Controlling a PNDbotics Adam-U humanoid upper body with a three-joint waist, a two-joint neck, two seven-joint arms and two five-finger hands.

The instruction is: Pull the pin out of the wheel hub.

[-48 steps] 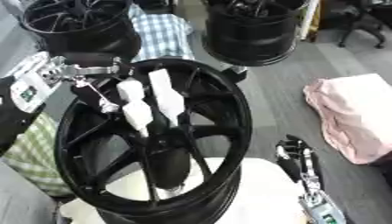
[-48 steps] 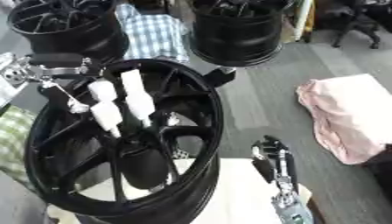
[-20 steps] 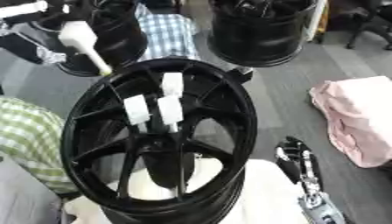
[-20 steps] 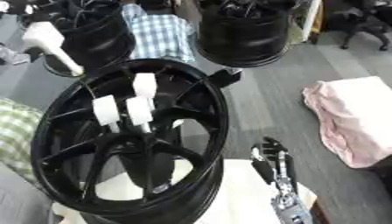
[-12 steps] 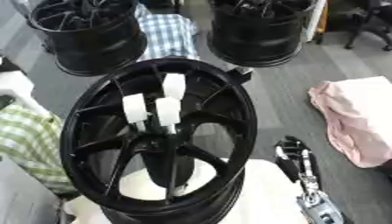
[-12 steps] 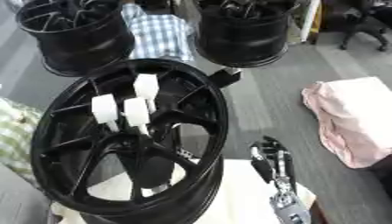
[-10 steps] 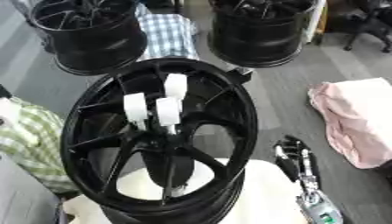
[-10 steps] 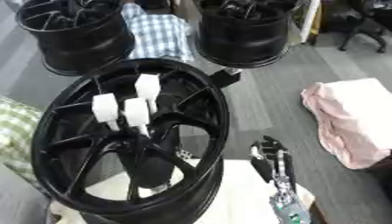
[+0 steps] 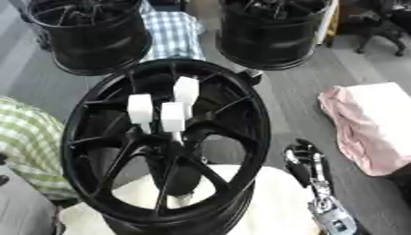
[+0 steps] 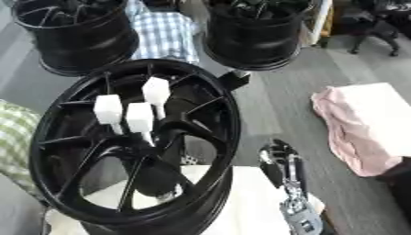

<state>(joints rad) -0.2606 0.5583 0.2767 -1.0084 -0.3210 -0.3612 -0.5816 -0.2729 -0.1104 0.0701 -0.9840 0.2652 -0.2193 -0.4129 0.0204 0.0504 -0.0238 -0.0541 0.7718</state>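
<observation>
A large black spoked wheel hub (image 9: 96, 151) stands tilted in the middle, resting on a white pad (image 9: 273, 206). Three white block-headed pins stick up from its centre: one at the left (image 9: 140, 108), one in the middle (image 9: 173, 117) and one further back (image 9: 186, 90). My right hand (image 9: 303, 160) rests at the lower right beside the hub's rim, fingers relaxed and pointing up, holding nothing and touching no pin. Only the tips of my left hand show, at the left edge of the left eye view.
Two more black wheels stand at the back, one left (image 9: 88, 32) and one right (image 9: 273, 32), with a blue checked cloth (image 9: 173, 30) between them. A green checked cloth (image 9: 28, 147) lies at the left and a pink cloth (image 9: 369, 124) at the right.
My left hand lifted a white pin away from the hub to the upper left, then almost left the view with it. The right hand has stayed where it was.
</observation>
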